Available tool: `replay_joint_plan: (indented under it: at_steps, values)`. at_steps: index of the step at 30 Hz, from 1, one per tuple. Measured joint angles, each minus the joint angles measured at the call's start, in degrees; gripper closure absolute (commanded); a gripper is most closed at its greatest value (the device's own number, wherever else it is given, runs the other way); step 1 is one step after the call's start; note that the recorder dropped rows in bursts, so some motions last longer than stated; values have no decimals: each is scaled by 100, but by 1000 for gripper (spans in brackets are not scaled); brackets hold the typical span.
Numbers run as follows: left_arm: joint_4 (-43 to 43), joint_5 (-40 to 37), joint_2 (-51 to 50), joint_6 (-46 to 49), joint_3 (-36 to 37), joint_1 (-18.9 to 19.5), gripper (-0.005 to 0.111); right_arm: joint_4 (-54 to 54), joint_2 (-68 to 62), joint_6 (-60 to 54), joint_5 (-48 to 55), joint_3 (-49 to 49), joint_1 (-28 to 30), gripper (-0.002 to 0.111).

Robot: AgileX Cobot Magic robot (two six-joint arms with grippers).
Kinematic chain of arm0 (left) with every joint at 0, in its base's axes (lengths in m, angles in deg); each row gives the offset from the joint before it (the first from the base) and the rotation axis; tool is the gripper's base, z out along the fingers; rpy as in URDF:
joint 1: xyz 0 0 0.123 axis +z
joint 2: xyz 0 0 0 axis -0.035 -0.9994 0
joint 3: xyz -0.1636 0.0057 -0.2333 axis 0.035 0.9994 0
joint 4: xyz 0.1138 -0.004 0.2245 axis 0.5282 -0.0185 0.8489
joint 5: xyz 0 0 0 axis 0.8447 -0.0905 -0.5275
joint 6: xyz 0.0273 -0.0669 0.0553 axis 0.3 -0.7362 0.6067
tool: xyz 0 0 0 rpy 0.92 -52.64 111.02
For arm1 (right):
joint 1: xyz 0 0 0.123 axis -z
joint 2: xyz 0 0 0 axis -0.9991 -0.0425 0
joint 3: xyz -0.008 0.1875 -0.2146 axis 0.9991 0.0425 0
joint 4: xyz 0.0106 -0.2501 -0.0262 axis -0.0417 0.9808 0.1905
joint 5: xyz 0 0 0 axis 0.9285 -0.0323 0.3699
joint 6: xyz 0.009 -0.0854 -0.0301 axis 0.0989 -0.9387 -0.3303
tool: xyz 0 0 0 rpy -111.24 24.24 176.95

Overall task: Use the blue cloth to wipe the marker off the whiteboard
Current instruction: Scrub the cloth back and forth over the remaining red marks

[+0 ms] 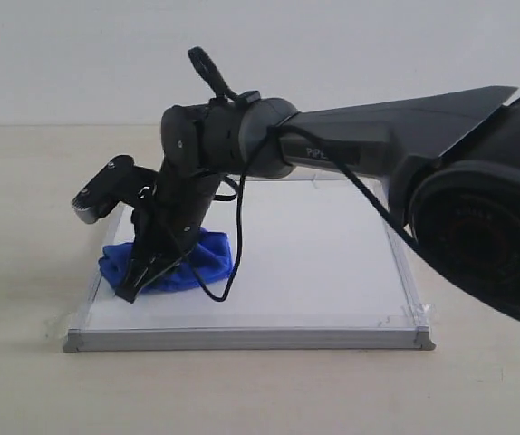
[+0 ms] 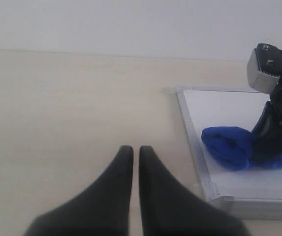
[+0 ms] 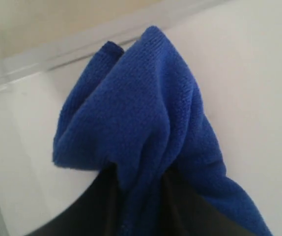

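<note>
The right hand (image 1: 138,281) pinches the bunched blue cloth (image 1: 201,258) down onto the whiteboard (image 1: 323,254) near its left edge so the fabric rubs the surface, while the empty, nearly shut left hand (image 2: 131,151) hovers over the worktop (image 2: 57,123) alongside.

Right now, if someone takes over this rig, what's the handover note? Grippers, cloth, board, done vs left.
Right gripper: shut on the blue cloth, which rests on the whiteboard near its left edge in the exterior view.
Left gripper: shut, empty, over the table beside the board.
Done: cloth gripped and down on the board.
Marker line: not visible on the bare board in any view; it could be under the cloth or arm.
Left: check the hidden patch and wipe any line found there.
</note>
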Motion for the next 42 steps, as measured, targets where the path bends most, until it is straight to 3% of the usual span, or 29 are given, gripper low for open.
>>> replay_joint_plan:
  at_steps: [3, 9, 12, 16, 21, 22, 25, 27, 30, 32, 34, 38, 42]
  values:
    - [0, 0, 0, 0, 0, 0, 102, 611, 23, 613, -62, -61, -51, 109]
    - [0, 0, 0, 0, 0, 0, 102, 3468, -77, 3203, -744, -61, 126, 109]
    - [0, 0, 0, 0, 0, 0, 102, 4000, -145, 3705, -784, -51, 254, 109]
    - [0, 0, 0, 0, 0, 0, 102, 3214, -156, 2828, -712, -62, 229, 109]
    - [0, 0, 0, 0, 0, 0, 102, 515, -82, 170, 4, -138, 191, 109]
    - [0, 0, 0, 0, 0, 0, 102, -560, -57, -658, 490, -139, 145, 109]
    - [0, 0, 0, 0, 0, 0, 102, -1144, -48, -1016, 794, -139, 89, 109]
    - [0, 0, 0, 0, 0, 0, 102, -271, -1, -124, 385, -129, 89, 109]
    - [0, 0, 0, 0, 0, 0, 102, 3056, -12, 3014, -280, -116, 224, 109]
    - [0, 0, 0, 0, 0, 0, 102, 3742, -63, 3426, -136, -116, 336, 109]
    - [0, 0, 0, 0, 0, 0, 102, 2902, -61, 2524, 18, -116, 312, 109]
    - [0, 0, 0, 0, 0, 0, 102, -306, 42, -410, 1242, -163, 247, 109]
    - [0, 0, 0, 0, 0, 0, 102, -993, 42, -1029, 1746, -144, 126, 109]
